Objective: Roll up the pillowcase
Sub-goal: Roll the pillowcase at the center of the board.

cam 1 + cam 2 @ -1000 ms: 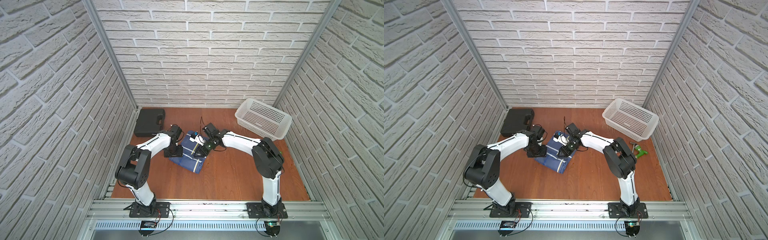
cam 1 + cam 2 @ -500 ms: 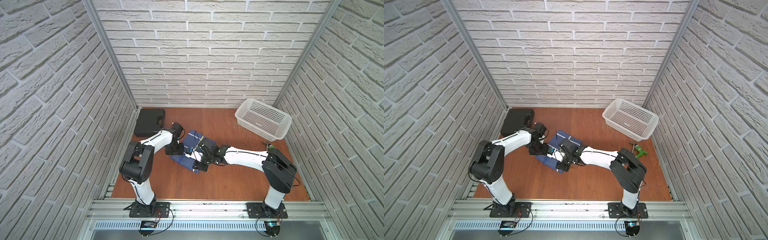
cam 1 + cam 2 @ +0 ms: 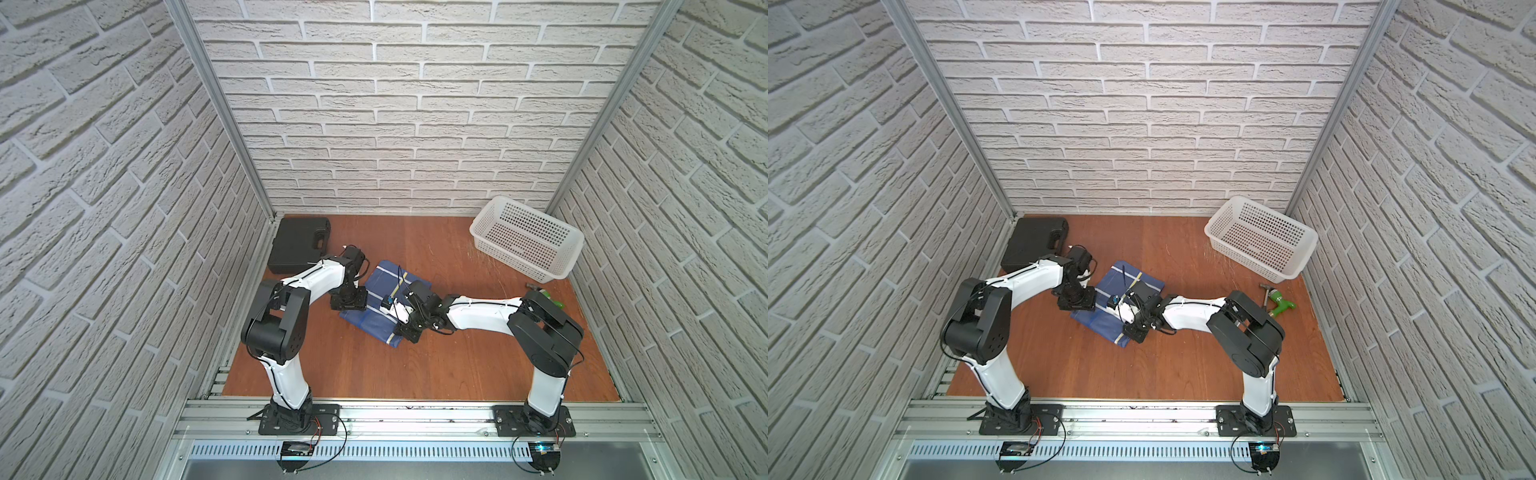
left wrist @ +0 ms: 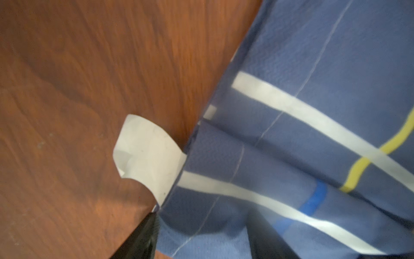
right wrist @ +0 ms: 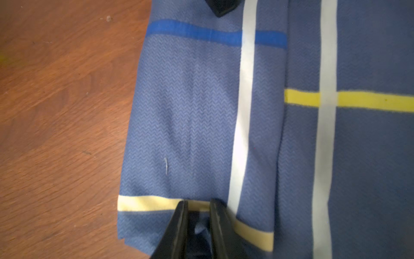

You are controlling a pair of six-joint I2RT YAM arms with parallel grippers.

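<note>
The pillowcase (image 3: 371,323) lies folded on the counter (image 3: 415,374) between the two arms, with what looks like a first turned-over band along one edge, seen in the right wrist view. The step in hand is judged to be the taking of that band so that it can be rolled further. The right gripper (image 5: 197,205) is drawn nearly together, with a small pinch of cloth caught between its fingers beside a pale yellow stripe. The left gripper (image 4: 202,215) stands apart, astride the cloth's edge near a white label (image 4: 147,157); whether it presses on the fabric cannot be told. For a tidy roll, the band should be gripped at both ends before it is turned. It should be lifted only slightly and carried over evenly, so that one end is not wound ahead of the other and the layers are not dragged across the counter. In both top views the right arm is laid low and long across the counter, its wrist tipped down at the near corner (image 3: 409,332). The left arm is bent sharply at the elbow, its gripper (image 3: 349,300) pointed down at the cloth's left side.
</note>
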